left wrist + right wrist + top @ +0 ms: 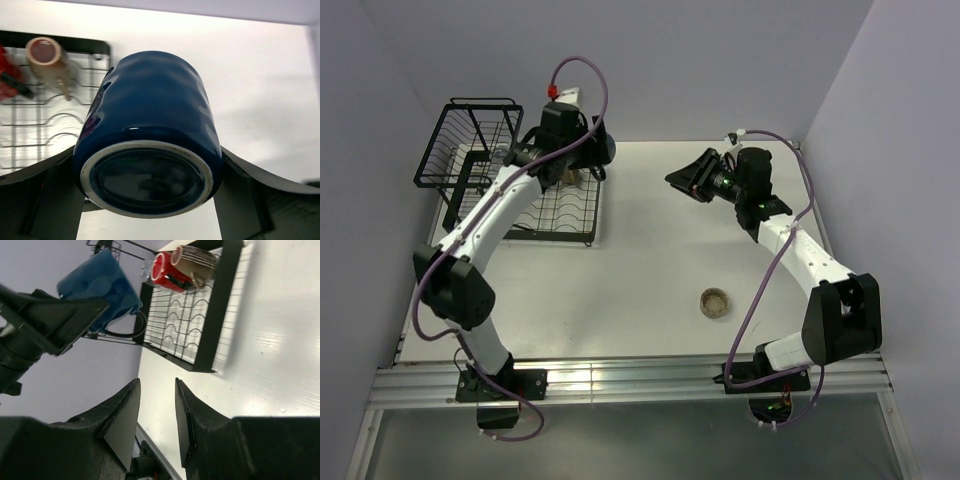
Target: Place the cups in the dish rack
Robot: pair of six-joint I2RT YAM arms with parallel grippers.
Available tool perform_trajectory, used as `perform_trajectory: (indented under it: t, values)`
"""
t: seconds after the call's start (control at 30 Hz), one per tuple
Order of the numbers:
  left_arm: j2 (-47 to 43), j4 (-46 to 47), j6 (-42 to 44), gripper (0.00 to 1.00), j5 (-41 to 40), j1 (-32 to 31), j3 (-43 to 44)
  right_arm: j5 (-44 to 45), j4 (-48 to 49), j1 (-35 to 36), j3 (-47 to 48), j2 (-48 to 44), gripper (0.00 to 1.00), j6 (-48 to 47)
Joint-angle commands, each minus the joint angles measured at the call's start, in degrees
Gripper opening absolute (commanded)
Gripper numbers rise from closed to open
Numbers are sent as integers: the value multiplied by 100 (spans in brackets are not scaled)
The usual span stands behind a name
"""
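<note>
My left gripper (582,150) is shut on the dark blue mug (150,115), which lies on its side between the fingers with its base towards the wrist camera, above the dish rack's (565,215) flat tray. On that tray the red mug (167,272) and the tan cup (195,260) lie side by side, and a clear glass (146,271) shows just beyond them. The low beige cup (715,301) stands alone on the table in front of the right arm. My right gripper (672,180) hangs open and empty above mid-table, pointing at the rack.
The rack's taller wire basket (470,140) stands at the far left against the wall. White walls close in the table on the left, back and right. A metal rail (640,380) runs along the near edge by the arm bases.
</note>
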Motion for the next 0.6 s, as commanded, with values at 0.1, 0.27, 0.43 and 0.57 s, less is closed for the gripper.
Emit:
perform_trajectory:
  t: [0.1, 0.27, 0.43, 0.57]
  values:
    - [961, -1122, 290, 0, -1750, -19, 1074, 202, -471, -32, 367, 15, 41, -452]
    - [1235, -1159, 237, 0, -1935, 165, 996, 114, -454, -23, 393, 191, 41, -452]
    - [1446, -1212, 202, 0, -1979, 394, 952, 96, -533, -23, 446, 270, 41, -531]
    - [1490, -1168, 176, 0, -1988, 578, 821, 70, -551, -32, 472, 340, 41, -540]
